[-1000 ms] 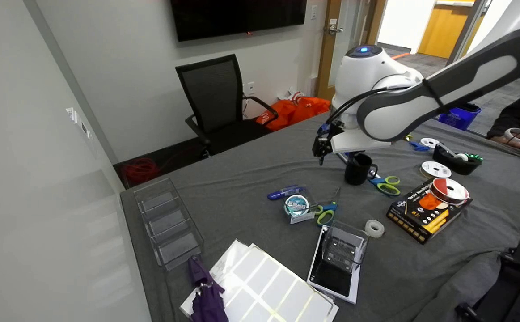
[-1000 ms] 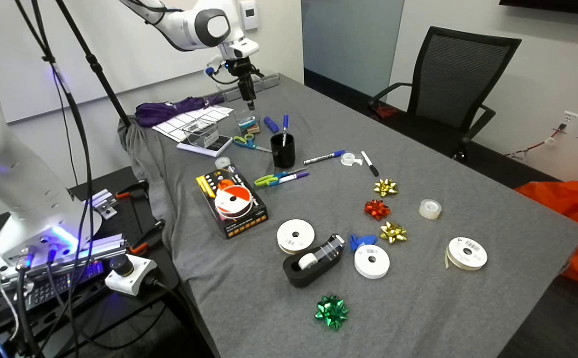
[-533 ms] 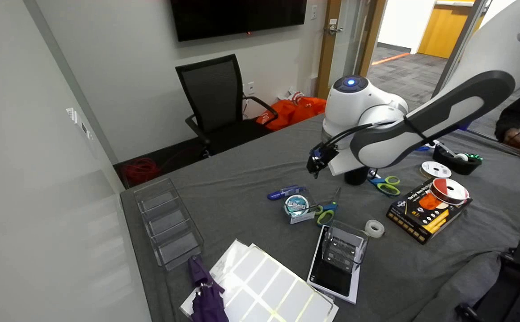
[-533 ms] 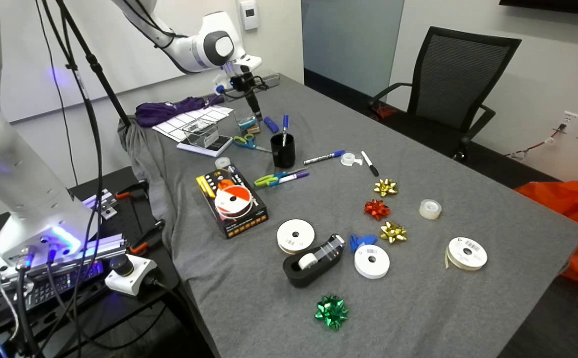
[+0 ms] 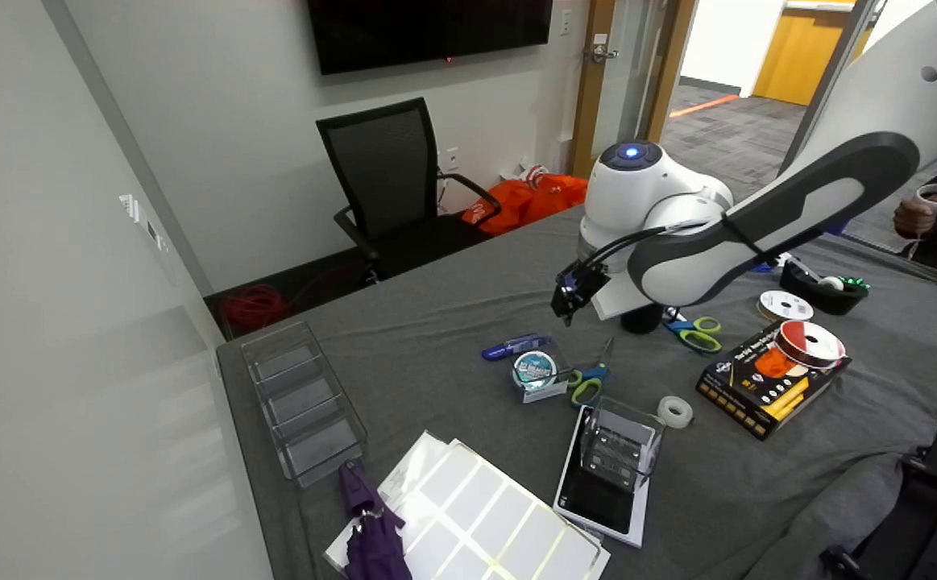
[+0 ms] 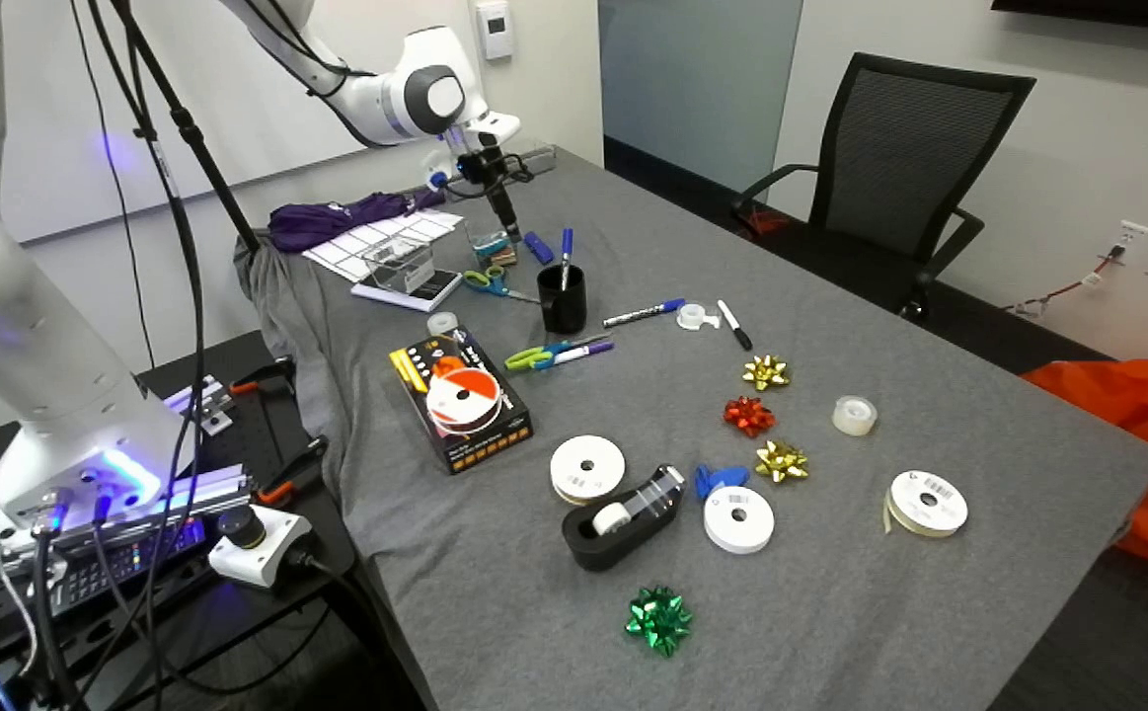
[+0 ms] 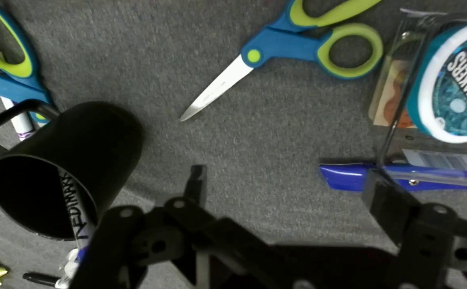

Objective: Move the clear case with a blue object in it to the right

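Observation:
The clear case [image 5: 545,394] is a small see-through box standing on the grey cloth. A round teal tin with a white rim [image 5: 534,368] lies in it. Case [image 6: 476,233] and tin [image 7: 464,86] also show in the other views; the wrist view cuts both off at the right edge. My gripper [image 7: 285,176] is open, with nothing between its fingers. The right finger overlaps the end of a blue cutter [image 7: 345,176] near the case's corner. In an exterior view the gripper [image 6: 512,236] hangs low beside the case; contact cannot be told.
A black mug with pens [image 7: 100,136] stands on the gripper's other side. Closed scissors [image 7: 285,44] lie between mug and case. A larger clear case [image 5: 621,451] sits on a dark-screened device. A divided clear tray [image 5: 303,403] lies near the table's edge.
Over the first half second the arm came down and the gripper tilted, shifting toward the blue cutter. Since then it has hardly moved. The clear case has not moved.

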You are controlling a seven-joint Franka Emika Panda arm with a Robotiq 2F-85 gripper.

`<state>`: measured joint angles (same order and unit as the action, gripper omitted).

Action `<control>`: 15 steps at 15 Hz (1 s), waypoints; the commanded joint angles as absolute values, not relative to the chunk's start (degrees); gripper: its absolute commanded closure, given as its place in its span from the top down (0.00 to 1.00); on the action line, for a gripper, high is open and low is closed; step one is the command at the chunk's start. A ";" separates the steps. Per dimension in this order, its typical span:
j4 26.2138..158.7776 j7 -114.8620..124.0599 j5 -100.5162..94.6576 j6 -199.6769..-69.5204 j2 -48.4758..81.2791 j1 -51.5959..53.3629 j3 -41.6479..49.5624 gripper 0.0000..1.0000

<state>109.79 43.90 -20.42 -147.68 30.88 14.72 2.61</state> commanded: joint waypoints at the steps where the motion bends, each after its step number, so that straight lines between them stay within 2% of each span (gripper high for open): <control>1: 109.87 35.66 -13.12 -146.92 31.52 13.12 -0.37 1.00; 10: 107.27 26.88 -4.10 -146.05 36.54 14.64 -0.62 1.00; 11: 106.80 26.99 -3.56 -146.43 37.17 14.56 -0.65 0.75; 12: 106.41 27.08 -2.90 -146.68 37.69 14.41 -0.78 0.74; 15: 105.47 26.94 -1.29 -146.80 38.56 14.28 -0.93 0.51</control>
<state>107.58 28.93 -3.79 -147.49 37.06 14.47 -0.86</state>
